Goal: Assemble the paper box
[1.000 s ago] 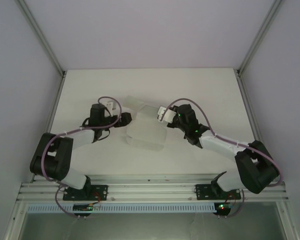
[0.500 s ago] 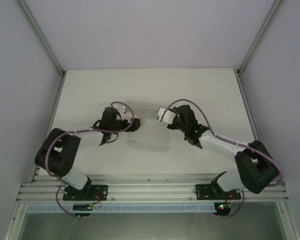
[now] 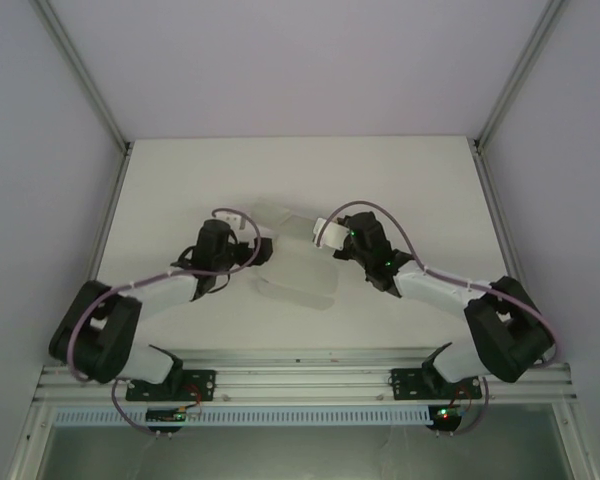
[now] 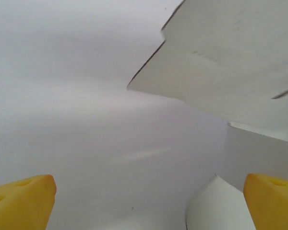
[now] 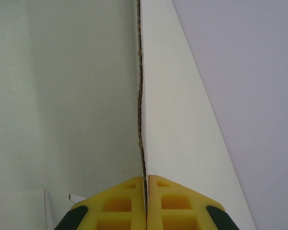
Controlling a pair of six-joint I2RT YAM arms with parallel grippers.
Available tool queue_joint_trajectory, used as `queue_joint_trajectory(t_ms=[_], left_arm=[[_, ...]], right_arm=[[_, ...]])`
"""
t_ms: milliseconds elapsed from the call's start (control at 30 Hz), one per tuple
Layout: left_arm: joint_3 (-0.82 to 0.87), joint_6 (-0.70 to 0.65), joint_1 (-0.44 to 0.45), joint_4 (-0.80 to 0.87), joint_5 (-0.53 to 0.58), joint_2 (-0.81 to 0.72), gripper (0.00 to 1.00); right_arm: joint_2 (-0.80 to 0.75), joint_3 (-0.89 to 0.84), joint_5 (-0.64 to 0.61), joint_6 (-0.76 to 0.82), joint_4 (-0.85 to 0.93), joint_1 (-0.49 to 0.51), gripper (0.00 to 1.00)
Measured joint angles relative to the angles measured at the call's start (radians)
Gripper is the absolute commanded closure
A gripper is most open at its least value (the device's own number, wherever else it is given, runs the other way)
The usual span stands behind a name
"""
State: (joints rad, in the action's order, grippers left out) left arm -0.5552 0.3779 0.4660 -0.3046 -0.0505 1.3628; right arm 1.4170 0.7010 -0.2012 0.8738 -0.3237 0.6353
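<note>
The paper box (image 3: pixel 298 268) lies on the surface (image 3: pixel 180 180) between my arms. My right gripper (image 5: pixel 146 181) is clenched on the box's right panel. My left gripper (image 3: pixel 252 246), released wide, faces the box's left flap.

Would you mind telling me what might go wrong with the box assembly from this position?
The right pincer pinches just a thin edge of the paper box, so it may slip out or tear. The left pincer stands wide open beside loose flaps; closing in carelessly might crease them or push the light box sideways.
</note>
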Motion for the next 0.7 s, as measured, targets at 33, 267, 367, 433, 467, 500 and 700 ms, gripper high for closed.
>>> queue_joint_trajectory(t_ms=[33,267,367,433,467,500,700], left_arm=[[0.003,0.0,-0.005,0.029,0.011,-0.035,0.0],[0.003,0.028,-0.106,0.232,0.074,-0.282,0.0],[0.003,0.061,-0.202,0.283,0.07,-0.356,0.01],[0.003,0.08,-0.264,0.301,0.063,-0.381,0.0],[0.003,0.088,-0.29,0.305,0.059,-0.383,0.0],[0.002,0.096,-0.318,0.305,0.053,-0.378,0.01],[-0.085,0.112,-0.397,0.285,-0.021,-0.155,0.0]], right_arm=[[0.009,0.0,-0.011,0.008,-0.001,0.001,1.0],[0.029,0.0,-0.061,0.069,-0.039,0.008,1.0],[0.041,-0.003,-0.075,0.109,-0.08,0.018,1.0],[0.058,-0.011,-0.088,0.14,-0.127,0.027,1.0],[0.069,-0.017,-0.096,0.156,-0.153,0.033,1.0],[0.081,-0.023,-0.103,0.174,-0.178,0.038,1.0],[0.112,-0.033,-0.114,0.227,-0.244,0.064,1.0]])
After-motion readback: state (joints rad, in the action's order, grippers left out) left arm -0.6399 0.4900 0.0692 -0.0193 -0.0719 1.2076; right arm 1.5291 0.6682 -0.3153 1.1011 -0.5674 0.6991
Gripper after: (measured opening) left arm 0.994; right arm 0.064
